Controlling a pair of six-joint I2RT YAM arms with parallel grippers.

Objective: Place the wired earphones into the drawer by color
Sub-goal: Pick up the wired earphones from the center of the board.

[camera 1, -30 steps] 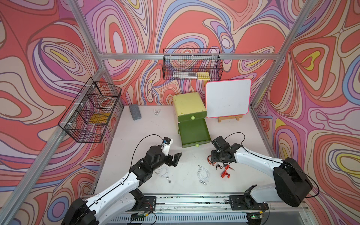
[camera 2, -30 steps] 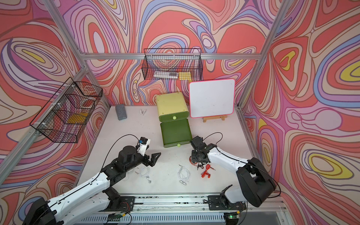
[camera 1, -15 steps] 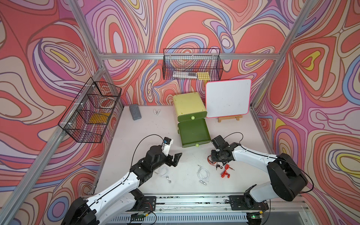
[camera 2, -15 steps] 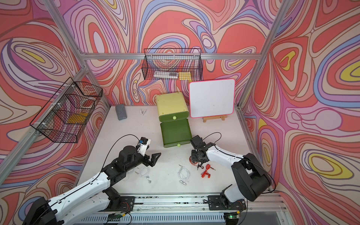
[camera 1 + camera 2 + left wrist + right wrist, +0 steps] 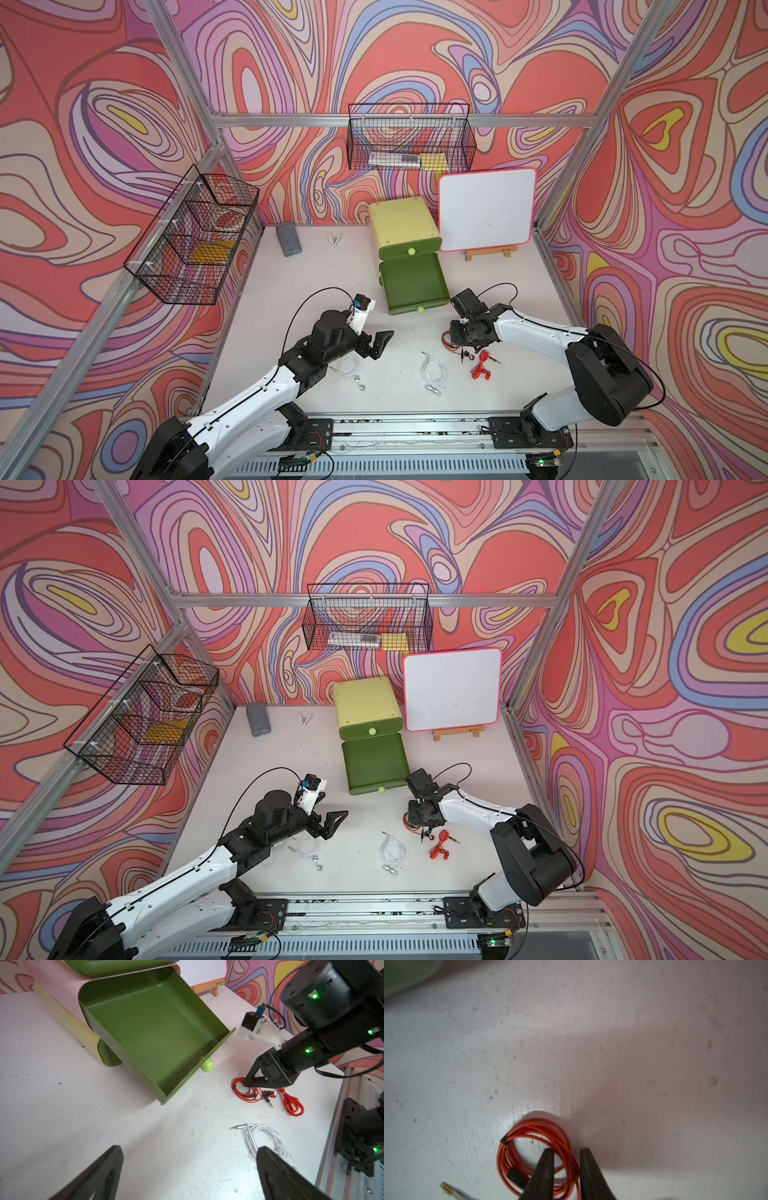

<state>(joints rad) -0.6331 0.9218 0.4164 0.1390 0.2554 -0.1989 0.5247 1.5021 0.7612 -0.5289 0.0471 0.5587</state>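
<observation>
The cabinet's lower green drawer (image 5: pixel 415 282) (image 5: pixel 153 1028) is pulled out, and nothing lies in it. Just right of its front, my right gripper (image 5: pixel 565 1152) (image 5: pixel 455 340) points down at the table and is closing on the strands of a red wired earphones coil (image 5: pixel 529 1126) (image 5: pixel 245 1091) (image 5: pixel 409 823). A second red bundle (image 5: pixel 481 368) (image 5: pixel 291 1103) lies beside it. Two white bundles (image 5: pixel 434 372) (image 5: pixel 348 365) rest nearer the front edge. My left gripper (image 5: pixel 189 1159) (image 5: pixel 376 345) hovers open over bare table, holding nothing, with one white bundle (image 5: pixel 261 1136) by one finger.
The yellow-green cabinet (image 5: pixel 405 220) stands at the back with its upper drawer shut. A whiteboard on an easel (image 5: pixel 486 210) is to its right. A grey eraser (image 5: pixel 288 238) and a white clip (image 5: pixel 334 238) lie at the back left. Wire baskets (image 5: pixel 409 141) (image 5: pixel 195 241) hang on the walls.
The right gripper's jaws have narrowed onto the red coil, while its arm has stayed over the same spot. The left arm has moved slightly to the right.
</observation>
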